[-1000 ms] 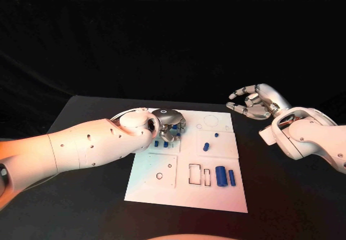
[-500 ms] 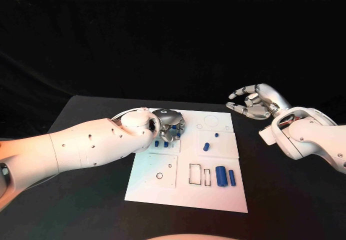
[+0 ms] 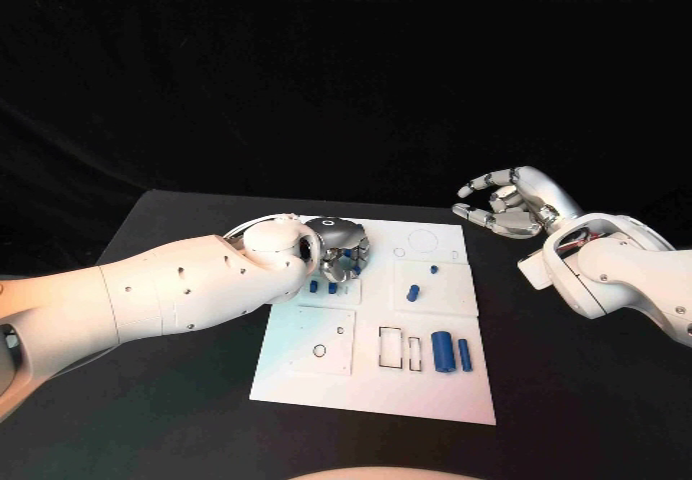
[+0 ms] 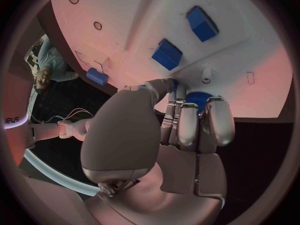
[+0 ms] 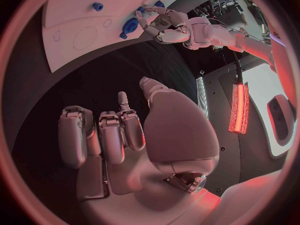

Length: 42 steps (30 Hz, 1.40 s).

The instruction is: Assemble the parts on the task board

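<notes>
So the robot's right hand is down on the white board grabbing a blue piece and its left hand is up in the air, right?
Not quite: the hands are swapped. The left hand is down on the task board, its fingers around a blue part, as the left wrist view shows. The right hand is up in the air beside the board, holding nothing, as the head view shows.

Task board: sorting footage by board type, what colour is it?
White task board, clearest in the head view.
</notes>
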Tool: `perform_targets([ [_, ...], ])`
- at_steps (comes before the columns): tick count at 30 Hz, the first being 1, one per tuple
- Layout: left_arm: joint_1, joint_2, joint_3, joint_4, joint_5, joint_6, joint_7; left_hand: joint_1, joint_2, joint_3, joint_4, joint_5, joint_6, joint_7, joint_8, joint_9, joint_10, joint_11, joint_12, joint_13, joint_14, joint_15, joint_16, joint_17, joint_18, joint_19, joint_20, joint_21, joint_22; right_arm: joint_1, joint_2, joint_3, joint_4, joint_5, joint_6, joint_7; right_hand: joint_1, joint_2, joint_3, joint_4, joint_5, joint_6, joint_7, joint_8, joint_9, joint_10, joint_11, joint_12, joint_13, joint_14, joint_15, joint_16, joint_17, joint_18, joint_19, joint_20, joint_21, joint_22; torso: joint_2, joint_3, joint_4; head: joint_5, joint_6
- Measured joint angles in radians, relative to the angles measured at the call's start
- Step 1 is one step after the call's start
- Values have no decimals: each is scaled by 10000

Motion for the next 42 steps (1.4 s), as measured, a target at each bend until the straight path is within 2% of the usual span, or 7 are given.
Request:
perform_targets([
  [1, 1, 2, 0, -6, 0, 0, 0, 0, 0, 14, -14, 0, 8, 8, 0, -13, 41, 15, -46, -22, 0, 0, 0, -4, 1, 0, 0, 0, 3, 0, 0, 0, 2, 0, 0, 0, 0, 0, 0, 0, 0, 0, 0, 0, 0, 0, 0, 0, 0, 0, 0, 0, 0, 0, 0, 0, 0, 0, 0, 0, 0, 0, 0],
  [4, 2, 9, 3, -23, 0, -18, 12, -4, -4, 109, -109, -1, 133, -9, -61, -68, 190, 22, -215, -129, -1, 0, 0, -54, -158, 0, 0, 37, 30, 0, 0, 0, 5, 0, 0, 0, 0, 0, 0, 0, 0, 0, 0, 0, 0, 36, -36, 0, -1, 0, 0, 0, -1, 0, 0, 0, 0, 0, 0, 0, -1, 0, -1],
  [11, -2, -2, -3, -43, 36, -99, 70, -118, -57, 161, -162, -1, 172, 28, -232, -141, 297, 59, -466, -301, 0, 0, 0, -172, -159, 0, 0, 76, 80, 0, 1, 0, 10, 0, 0, 0, 0, 0, 0, 0, 0, 0, 0, 0, 0, 36, -36, 0, -1, 0, 0, 0, -1, 0, 0, 0, 0, -1, 0, -2, -1, 18, 7],
  [20, -24, -147, -1, 70, 172, -378, 161, -243, -108, 161, -162, 0, 226, 83, -271, -172, 389, 79, -583, -378, -1, 0, 0, -205, -158, -1, 0, 76, 109, 3, 1, 0, 12, -1, -1, 0, 0, 0, 0, 0, 0, 0, 0, 0, 0, 36, -36, 0, -2, 0, 0, 0, -3, 0, 0, 0, 0, 7, 4, -3, -17, 35, 38],
  [27, -37, -456, 134, 357, 322, -632, 202, -321, -108, 160, -162, 0, 276, 62, -312, -183, 404, 94, -630, -399, -1, 1, -1, -243, -158, -1, 1, 76, 108, 2, -14, 2, 4, -1, -2, 0, 0, 0, 0, 0, -1, 0, 0, 0, 0, 35, -36, 0, -3, 0, 0, 0, -3, 0, 0, 0, 0, 6, 10, -9, -17, -9, 58],
  [35, -33, -977, 441, 810, 577, -820, 200, -375, -162, 160, -161, 0, 312, 97, -312, -193, 462, 110, -689, -423, -1, 1, -1, -252, -156, 36, 37, 114, 132, -1, -20, 2, -6, -1, -2, 0, 0, 0, 0, 0, -1, 0, 0, -1, 0, 35, -35, 0, -4, 0, 0, 0, -4, 0, 0, 0, 0, 5, -5, -10, 11, -17, 76],
  [42, -21, -1497, 535, 1094, 884, -786, 122, -415, -123, 159, -161, 0, 347, 61, -312, -195, 477, 94, -727, -434, -1, 1, -1, -256, -157, 36, 37, 114, 155, 0, -40, -1, -16, -2, -2, 2, 0, 0, 0, 0, -1, 0, 0, -1, 0, 35, -35, 0, -5, 0, 0, 0, -4, 0, 0, 0, 0, 4, -18, 2, 22, -4, 90],
])
